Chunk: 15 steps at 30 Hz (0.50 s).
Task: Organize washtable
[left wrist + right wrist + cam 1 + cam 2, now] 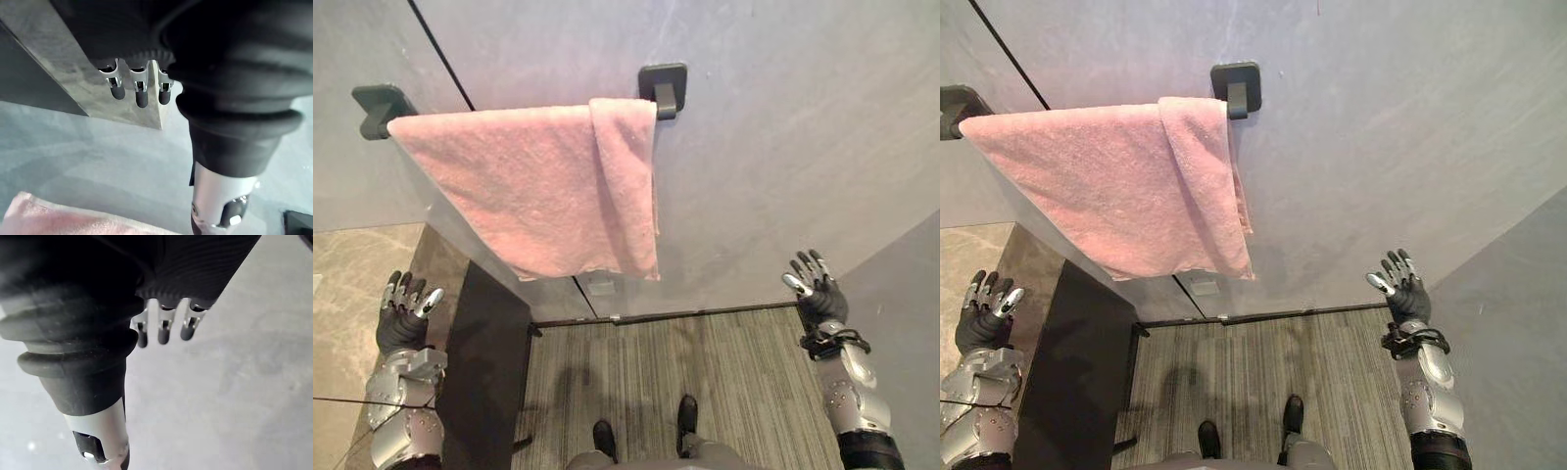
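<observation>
A pink towel [538, 186] hangs spread along a rail on the grey wall [783, 127], between two dark brackets [664, 86]. Its end nearest the right bracket looks doubled over in a narrower fold, though the layers are hard to separate. The left hand [403, 313] is raised low on the left, above the marble surface [352, 284], its fingers [141, 95] straight and loosely spread, well apart from the towel. The right hand [815, 289] is raised on the right, near the wall, its fingers likewise relaxed and spread. Striped carpet floor [705, 372] lies below.
</observation>
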{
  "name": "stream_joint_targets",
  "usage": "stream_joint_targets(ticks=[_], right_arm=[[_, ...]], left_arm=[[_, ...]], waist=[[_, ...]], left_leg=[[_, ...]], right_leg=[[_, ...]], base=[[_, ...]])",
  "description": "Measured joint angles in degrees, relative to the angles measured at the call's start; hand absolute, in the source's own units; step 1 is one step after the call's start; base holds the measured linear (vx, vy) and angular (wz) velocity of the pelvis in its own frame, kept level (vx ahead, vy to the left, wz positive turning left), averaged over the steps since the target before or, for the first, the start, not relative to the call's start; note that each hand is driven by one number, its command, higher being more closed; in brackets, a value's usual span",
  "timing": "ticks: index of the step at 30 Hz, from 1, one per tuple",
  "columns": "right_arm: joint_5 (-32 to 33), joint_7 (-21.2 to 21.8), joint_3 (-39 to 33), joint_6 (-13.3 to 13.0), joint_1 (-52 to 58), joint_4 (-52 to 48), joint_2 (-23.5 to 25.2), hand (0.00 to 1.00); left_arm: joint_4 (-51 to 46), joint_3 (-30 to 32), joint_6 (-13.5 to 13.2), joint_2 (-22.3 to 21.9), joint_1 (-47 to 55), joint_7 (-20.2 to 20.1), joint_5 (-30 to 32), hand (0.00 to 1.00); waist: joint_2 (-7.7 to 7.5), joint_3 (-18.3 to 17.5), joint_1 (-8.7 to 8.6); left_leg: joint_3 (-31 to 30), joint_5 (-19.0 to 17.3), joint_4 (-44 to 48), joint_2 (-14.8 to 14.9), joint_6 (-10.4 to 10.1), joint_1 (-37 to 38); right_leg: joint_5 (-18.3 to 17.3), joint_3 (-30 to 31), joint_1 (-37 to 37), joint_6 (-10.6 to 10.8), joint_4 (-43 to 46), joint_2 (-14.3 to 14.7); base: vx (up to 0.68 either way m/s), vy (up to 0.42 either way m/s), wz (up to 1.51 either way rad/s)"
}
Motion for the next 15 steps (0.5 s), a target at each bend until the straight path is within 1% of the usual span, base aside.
stream_joint_targets(ticks=[1, 2, 3, 5, 8, 9, 10, 12, 15], right_arm=[[0.0, -0.5, -1.4, -0.4, 0.0, 0.2, 1.0, 0.00], [-0.1, -1.7, -3.8, -1.5, 0.0, 1.1, 2.7, 0.00], [-0.2, -2.2, -4.8, -1.8, -0.1, 2.1, 3.4, 0.00], [-0.7, -4.9, -8.3, -2.9, 0.4, 6.6, 5.9, 0.00], [-0.9, -7.0, -11.5, -3.8, 1.2, 12.0, 8.9, 0.00], [-0.5, -8.2, -13.0, -4.0, 1.7, 15.1, 10.5, 0.00], [1.1, -9.3, -14.1, -4.1, 2.5, 18.1, 11.9, 0.00], [4.2, -10.9, -15.4, -4.1, 4.2, 22.0, 14.5, 0.00], [6.1, -13.6, -17.9, -4.1, 6.9, 29.0, 18.1, 0.00]], left_arm=[[0.0, -0.1, 0.0, -1.1, 0.0, 0.4, 0.4, 0.00], [0.0, -0.6, 0.0, -3.2, 0.1, 0.7, 0.8, 0.00], [0.0, -0.9, 0.0, -4.1, 0.2, 0.8, 0.8, 0.00], [0.3, -3.2, 0.0, -6.5, 0.8, 0.9, 0.9, 0.00], [1.9, -5.4, 0.0, -7.9, 1.4, 0.9, 0.8, 0.00], [3.6, -6.3, -0.1, -9.0, 1.7, 0.9, 0.6, 0.00], [6.1, -7.7, -0.1, -10.2, 2.3, 1.0, -0.6, 0.00], [11.3, -9.8, 0.1, -12.4, 2.7, 1.2, -2.9, 0.00], [21.0, -12.5, 1.3, -16.6, 3.9, 2.0, -4.9, 0.00]], waist=[[0.00, 0.0, 0.02], [0.02, 0.0, 0.02], [0.01, 0.0, 0.02], [0.03, 0.0, -0.05], [0.01, 0.0, -0.11], [0.03, 0.0, -0.20], [0.05, 0.0, -0.17], [0.05, 0.0, -0.16], [0.05, 0.0, -0.13]], left_leg=[[-0.1, 0.1, 0.0, -0.1, 0.1, 0.0], [-0.3, 0.1, 0.3, -0.2, 0.2, 0.0], [-0.4, 0.1, 0.3, -0.2, 0.2, 0.0], [-0.8, 0.0, 0.3, -0.4, 0.4, 0.7], [-1.1, -0.2, 0.3, -0.5, 0.6, 1.6], [-1.1, -0.3, 0.3, -0.6, 0.7, 1.9], [-1.0, -0.4, 0.2, -0.7, 0.7, 2.2], [-0.9, -0.9, 0.0, -0.7, 0.5, 3.1], [-0.4, -1.9, 0.0, -0.5, 0.6, 4.7]], right_leg=[[0.0, 0.0, 0.0, 0.0, 0.0, -0.1], [0.0, -0.2, 0.2, 0.0, 0.0, -0.2], [0.0, -0.3, 0.3, 0.0, 0.1, -0.3], [-0.1, -1.4, 1.3, 0.2, 0.2, -0.5], [-0.4, -1.7, 2.4, 0.6, 0.0, -0.7], [-0.5, -1.7, 2.7, 0.7, 0.0, -0.8], [-1.0, -1.7, 3.1, 1.3, 0.0, -0.9], [-1.3, -1.8, 3.8, 1.2, 0.0, -0.9], [-2.2, -1.7, 5.5, 1.6, 0.0, -0.8]], base=[[0.04, 0.027, 0.05], [0.04, 0.028, 0.07], [0.05, 0.033, 0.11], [0.03, 0.025, 0.13], [0.01, 0.021, 0.09], [0.00, 0.000, 0.00], [0.00, 0.000, 0.00], [0.01, 0.006, -0.02], [0.02, 0.008, -0.04]])
